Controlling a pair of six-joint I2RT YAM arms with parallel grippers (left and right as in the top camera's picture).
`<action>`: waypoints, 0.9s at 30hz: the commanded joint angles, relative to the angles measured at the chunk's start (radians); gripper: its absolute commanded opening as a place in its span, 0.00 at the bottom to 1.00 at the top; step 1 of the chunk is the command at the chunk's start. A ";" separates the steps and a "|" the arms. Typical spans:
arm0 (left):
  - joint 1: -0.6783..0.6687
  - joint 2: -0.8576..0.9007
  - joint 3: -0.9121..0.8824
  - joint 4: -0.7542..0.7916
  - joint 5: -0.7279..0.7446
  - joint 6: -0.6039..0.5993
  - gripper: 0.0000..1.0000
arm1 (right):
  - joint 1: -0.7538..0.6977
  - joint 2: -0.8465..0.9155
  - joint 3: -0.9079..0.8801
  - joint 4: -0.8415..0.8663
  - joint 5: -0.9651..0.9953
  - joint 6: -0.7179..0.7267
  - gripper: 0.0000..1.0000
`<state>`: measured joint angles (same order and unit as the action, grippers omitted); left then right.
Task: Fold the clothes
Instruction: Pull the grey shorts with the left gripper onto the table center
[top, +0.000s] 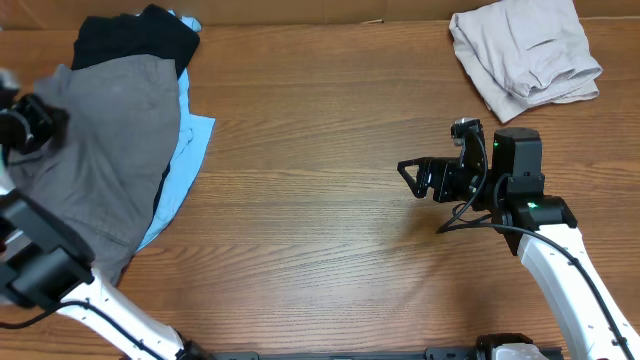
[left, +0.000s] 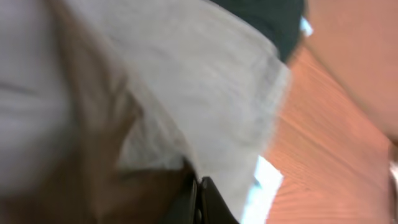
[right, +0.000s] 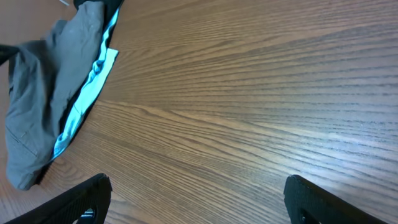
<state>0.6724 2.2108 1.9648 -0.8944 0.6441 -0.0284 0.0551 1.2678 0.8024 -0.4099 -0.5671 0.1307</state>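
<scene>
Your left hand (left: 199, 198) is the nearer one. It sits at the left edge of the overhead frame, pressed together on the grey shorts (top: 100, 150), whose long axis runs top to bottom there. They are rumpled, lying over a light-blue piece (top: 190, 150) and a black piece (top: 135, 40). Your right hand (top: 408, 178) hovers spread, well apart at right of centre over bare tabletop (top: 320, 230)
</scene>
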 joint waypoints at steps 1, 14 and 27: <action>-0.121 -0.036 0.080 -0.093 0.096 0.060 0.04 | 0.003 -0.003 0.065 -0.036 0.014 -0.002 0.93; -0.694 -0.105 0.099 -0.202 0.092 0.129 0.04 | -0.130 -0.003 0.439 -0.470 0.072 -0.008 0.97; -1.254 -0.077 0.099 -0.093 -0.169 0.125 0.04 | -0.387 -0.003 0.546 -0.581 0.095 -0.022 1.00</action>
<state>-0.4866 2.1532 2.0373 -1.0134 0.5529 0.0818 -0.2989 1.2690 1.3205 -0.9890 -0.4808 0.1287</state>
